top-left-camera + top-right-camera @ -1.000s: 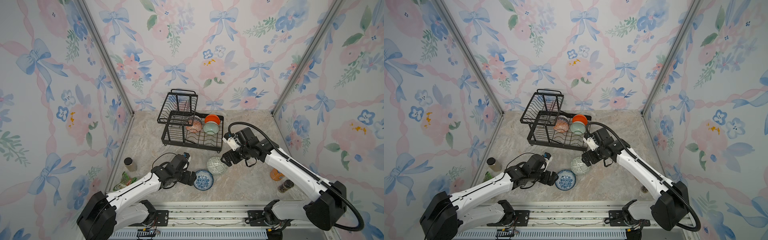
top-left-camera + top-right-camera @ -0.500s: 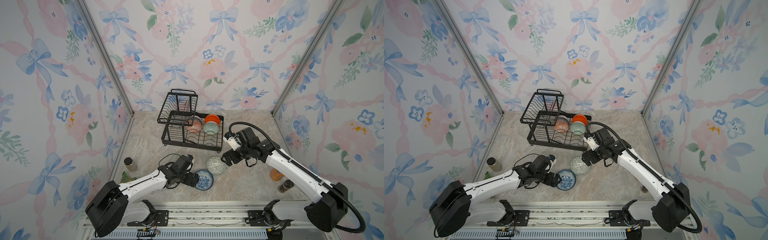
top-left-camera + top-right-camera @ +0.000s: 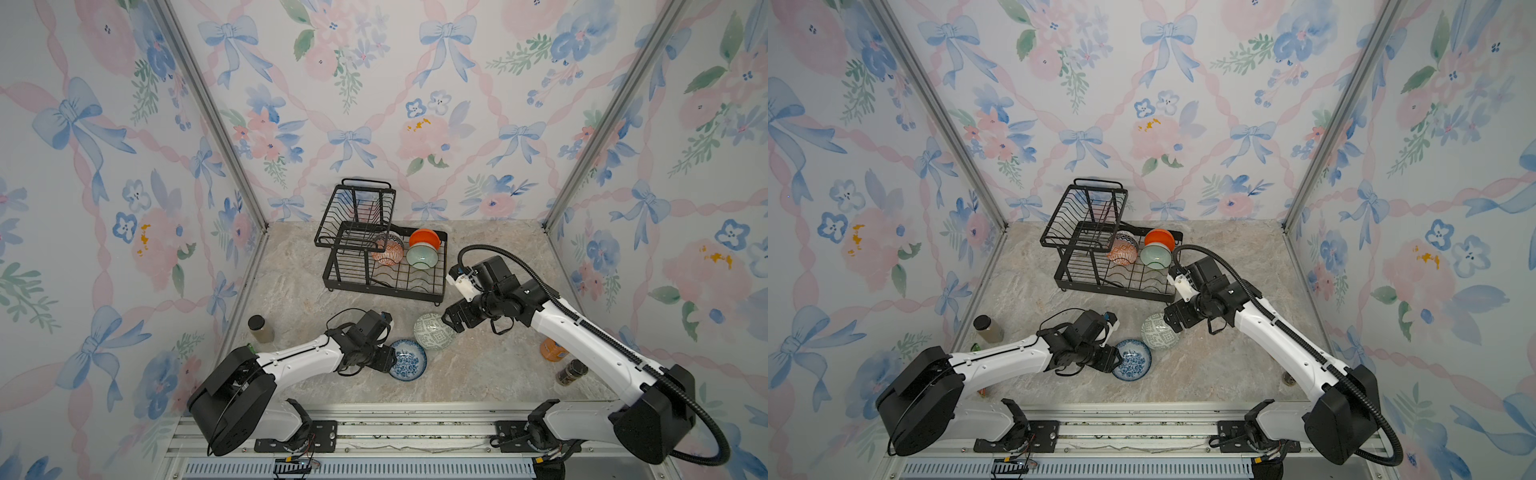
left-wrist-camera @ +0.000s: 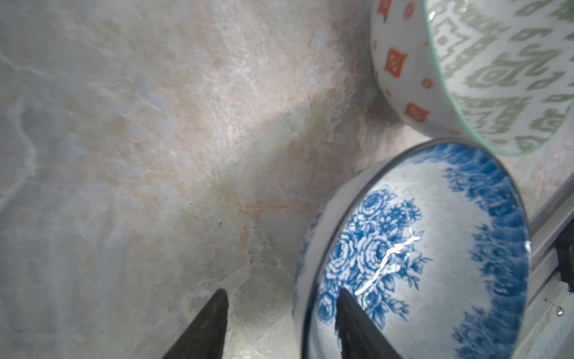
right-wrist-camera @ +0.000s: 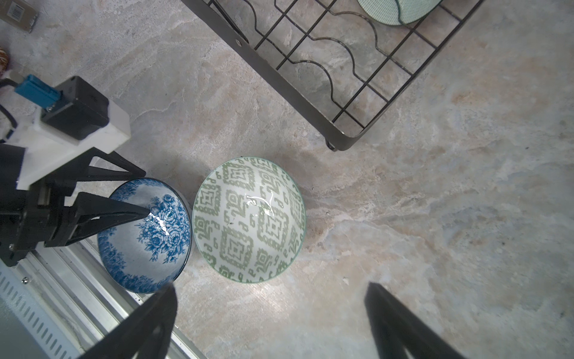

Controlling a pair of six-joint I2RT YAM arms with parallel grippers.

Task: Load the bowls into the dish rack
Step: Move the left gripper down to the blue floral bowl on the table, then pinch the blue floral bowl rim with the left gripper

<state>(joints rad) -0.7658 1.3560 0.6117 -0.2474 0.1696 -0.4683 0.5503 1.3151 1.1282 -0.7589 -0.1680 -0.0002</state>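
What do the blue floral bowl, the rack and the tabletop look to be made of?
Blue floral bowl: probably glazed ceramic; glossy, with a sharp glint. Dish rack: thin wire, likely metal, matte black coating. Tabletop: veined marble look, low sheen; stone or laminate, cannot tell.

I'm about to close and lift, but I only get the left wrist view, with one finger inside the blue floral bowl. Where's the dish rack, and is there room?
Observer: The dish rack stands at the back of the table, beyond the blue floral bowl; its front slots are bare.
Operator: Where's the other arm?
Observer: The right gripper hangs open at the green-white bowl's right edge in both top views.
Operator: What's loaded?
Observer: An orange bowl, a mint green bowl and an orange-white patterned bowl, in the rack's back half.
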